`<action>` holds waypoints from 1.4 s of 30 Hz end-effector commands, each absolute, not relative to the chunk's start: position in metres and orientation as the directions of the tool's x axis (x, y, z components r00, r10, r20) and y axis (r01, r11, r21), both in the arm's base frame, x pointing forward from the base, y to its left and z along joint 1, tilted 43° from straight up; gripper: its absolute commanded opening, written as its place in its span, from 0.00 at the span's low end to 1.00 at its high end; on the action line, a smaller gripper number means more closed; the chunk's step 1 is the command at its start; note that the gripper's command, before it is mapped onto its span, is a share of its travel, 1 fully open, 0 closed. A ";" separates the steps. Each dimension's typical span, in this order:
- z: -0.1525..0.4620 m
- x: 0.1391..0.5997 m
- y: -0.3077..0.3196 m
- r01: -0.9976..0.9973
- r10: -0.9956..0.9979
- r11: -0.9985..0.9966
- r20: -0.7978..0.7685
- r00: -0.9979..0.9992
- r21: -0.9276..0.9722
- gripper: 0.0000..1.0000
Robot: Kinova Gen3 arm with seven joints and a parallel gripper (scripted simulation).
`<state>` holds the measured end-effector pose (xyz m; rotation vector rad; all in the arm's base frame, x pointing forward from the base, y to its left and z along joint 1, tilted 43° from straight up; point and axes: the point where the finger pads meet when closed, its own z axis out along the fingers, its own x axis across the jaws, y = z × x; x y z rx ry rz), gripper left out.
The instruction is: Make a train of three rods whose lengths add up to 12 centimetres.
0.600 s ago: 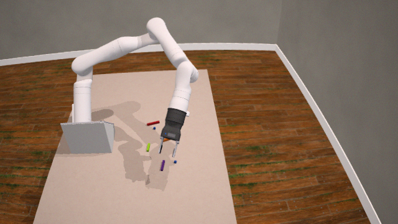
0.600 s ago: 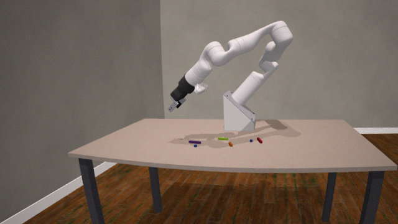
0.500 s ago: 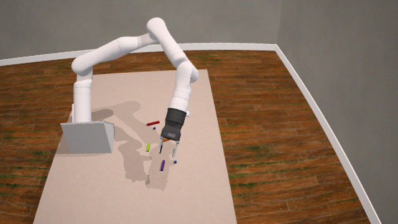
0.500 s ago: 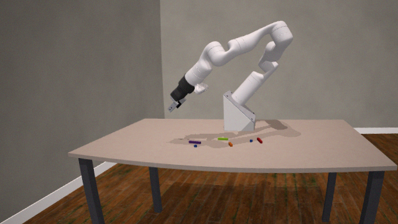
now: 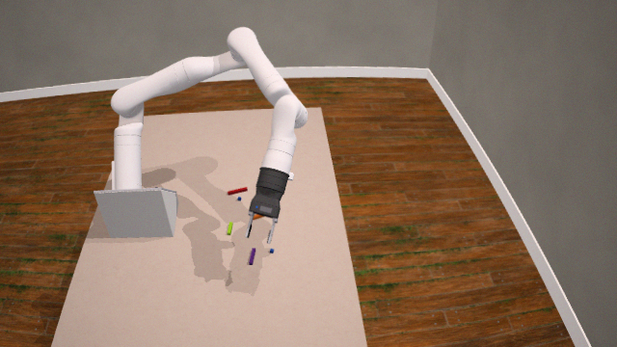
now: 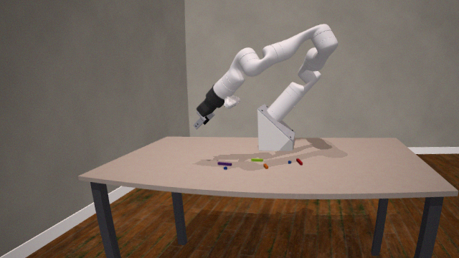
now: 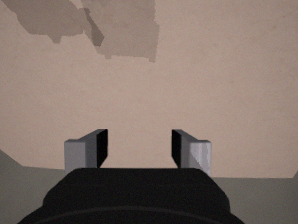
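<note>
My gripper (image 5: 260,236) (image 6: 199,123) (image 7: 139,142) is open and empty, high above the table (image 5: 145,299) (image 6: 358,179). A purple rod (image 5: 252,255) (image 6: 224,163) lies flat below and ahead of it. A lime rod (image 5: 230,227) (image 6: 257,160), a red rod (image 5: 237,191) (image 6: 299,161) and an orange rod (image 6: 265,165), mostly hidden behind the gripper in the top view (image 5: 258,217), lie apart from each other. One blue cube (image 5: 272,251) (image 6: 225,168) lies close to the purple rod. Another blue cube (image 5: 239,198) (image 6: 289,162) lies near the red rod.
The arm's grey base block (image 5: 135,212) (image 6: 272,134) stands at the back of the table. The table edges drop to a wooden floor (image 5: 434,193).
</note>
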<state>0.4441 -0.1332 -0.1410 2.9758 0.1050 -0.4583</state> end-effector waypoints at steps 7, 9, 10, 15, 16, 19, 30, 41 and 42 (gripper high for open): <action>-0.144 0.416 -0.130 -0.016 -0.027 -0.999 -0.328 0.944 0.037 1.00; -0.144 0.398 -0.125 -0.091 -0.078 -0.996 -0.347 0.935 -0.021 1.00; -0.144 0.388 -0.121 -0.135 -0.107 -0.989 -0.358 0.928 -0.055 1.00; -0.137 0.358 -0.103 -0.301 -0.210 -0.936 -0.400 0.892 -0.181 1.00; -0.137 0.358 -0.103 -0.301 -0.210 -0.936 -0.400 0.892 -0.181 1.00; -0.125 0.341 -0.085 -0.434 -0.289 -0.855 -0.434 0.853 -0.284 1.00; -0.085 0.333 -0.055 -0.636 -0.415 -0.616 -0.495 0.763 -0.464 1.00; -0.082 0.333 -0.053 -0.645 -0.421 -0.600 -0.498 0.758 -0.473 1.00; -0.082 0.333 -0.053 -0.645 -0.421 -0.600 -0.498 0.758 -0.473 1.00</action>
